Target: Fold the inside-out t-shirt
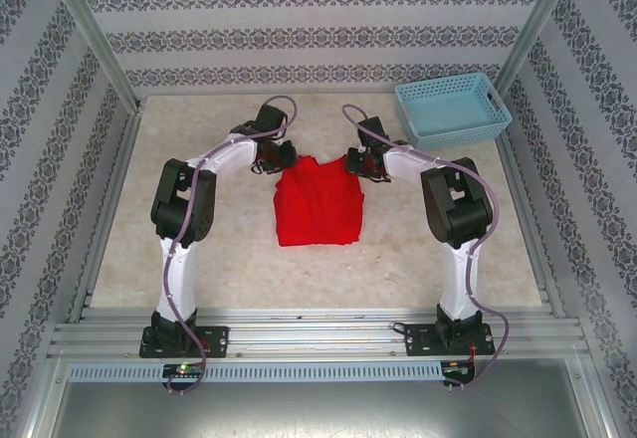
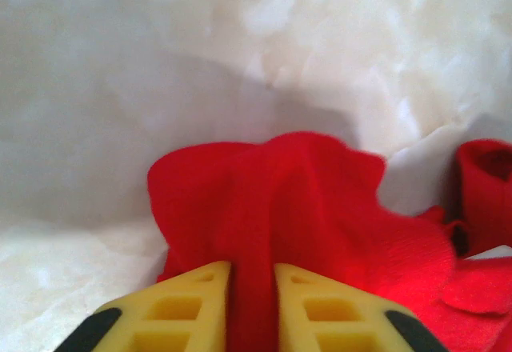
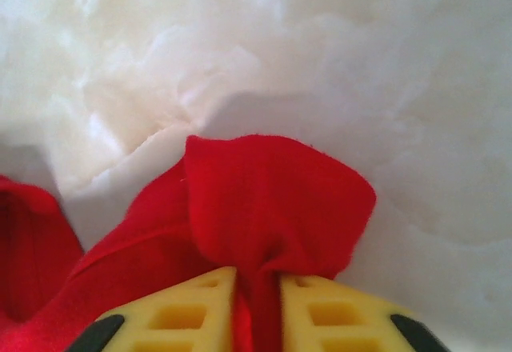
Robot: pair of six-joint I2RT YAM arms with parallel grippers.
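Fabric of the inside-out t-shirt (image 1: 318, 204), lying on the table (image 1: 199, 219), pinched at its far corners: left gripper (image 2: 253, 280) and right gripper (image 3: 258, 284) each clamp a fold.

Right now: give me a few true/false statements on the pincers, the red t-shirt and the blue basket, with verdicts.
1. The left pincer is shut on the red t-shirt. True.
2. The right pincer hangs open above the cloth. False: it is shut on a fold of the t-shirt.
3. The t-shirt lies in the blue basket. False: it lies on the table, apart from the basket.
4. The basket sits at the table's far right corner. True.
5. The pincers grip the shirt's near edge. False: they grip its far edge, one towards each corner.
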